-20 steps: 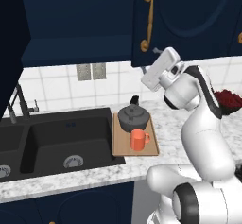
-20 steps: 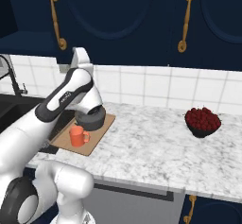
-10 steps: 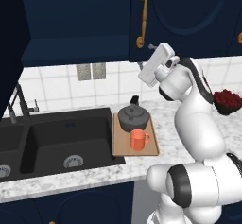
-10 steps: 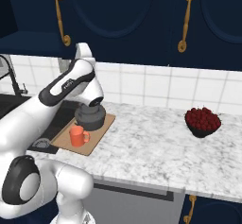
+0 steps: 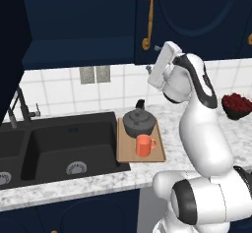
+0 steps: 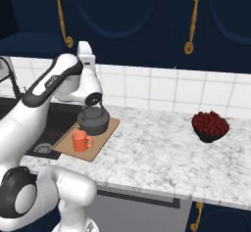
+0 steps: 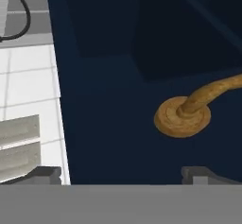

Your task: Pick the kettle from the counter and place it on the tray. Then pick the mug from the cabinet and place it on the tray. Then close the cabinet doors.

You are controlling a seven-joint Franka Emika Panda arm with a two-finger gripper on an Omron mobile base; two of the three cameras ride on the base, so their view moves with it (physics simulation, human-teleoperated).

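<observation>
Your gripper [image 7: 123, 175] stood with fingers wide, holding nothing, the gold handle [image 7: 189, 112] at 1 o'clock of it; kettle [image 5: 139, 123] and mug [image 5: 144, 145] sat on the tray [image 5: 125, 153].

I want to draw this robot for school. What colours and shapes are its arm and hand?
The arm is glossy white, made of fat rounded segments like sausages joined together, with dark grey-black bands at the joints. A small dark marking runs along one segment. The hand is a white boxy block, and its two small finger tips are dark grey.
</observation>
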